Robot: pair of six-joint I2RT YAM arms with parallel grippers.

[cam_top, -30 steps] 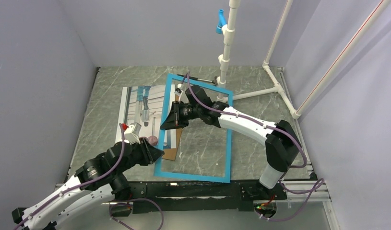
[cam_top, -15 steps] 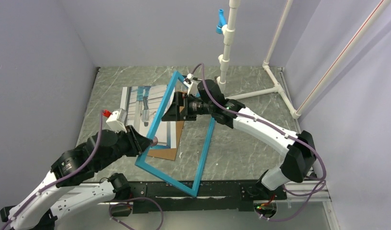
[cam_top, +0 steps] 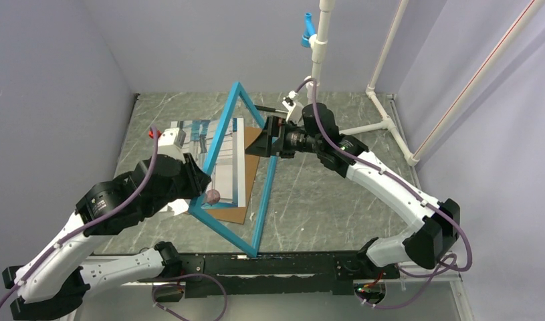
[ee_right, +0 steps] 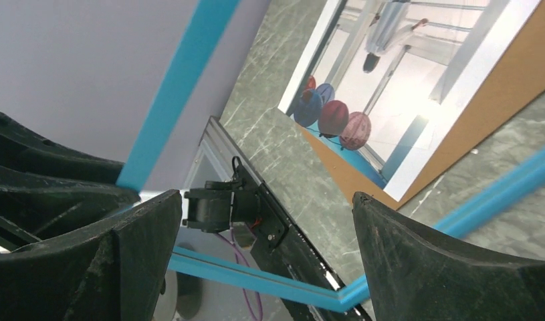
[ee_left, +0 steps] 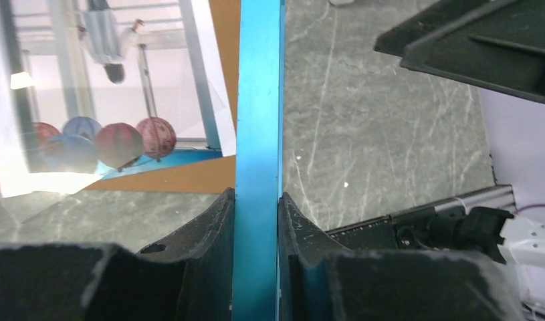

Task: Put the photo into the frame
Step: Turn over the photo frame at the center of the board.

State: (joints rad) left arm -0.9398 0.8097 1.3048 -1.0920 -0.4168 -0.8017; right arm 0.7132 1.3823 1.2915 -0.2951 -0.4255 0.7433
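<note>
**One Frame Raised, One Photo Flat**

The left gripper clamps one bar of the single turquoise frame, which is tilted steeply over the table. The right gripper hangs beside it, fingers spread wide, holding nothing. The one photo lies face up on one brown backing board.

Tilted frame stands between right arm and photo
</note>
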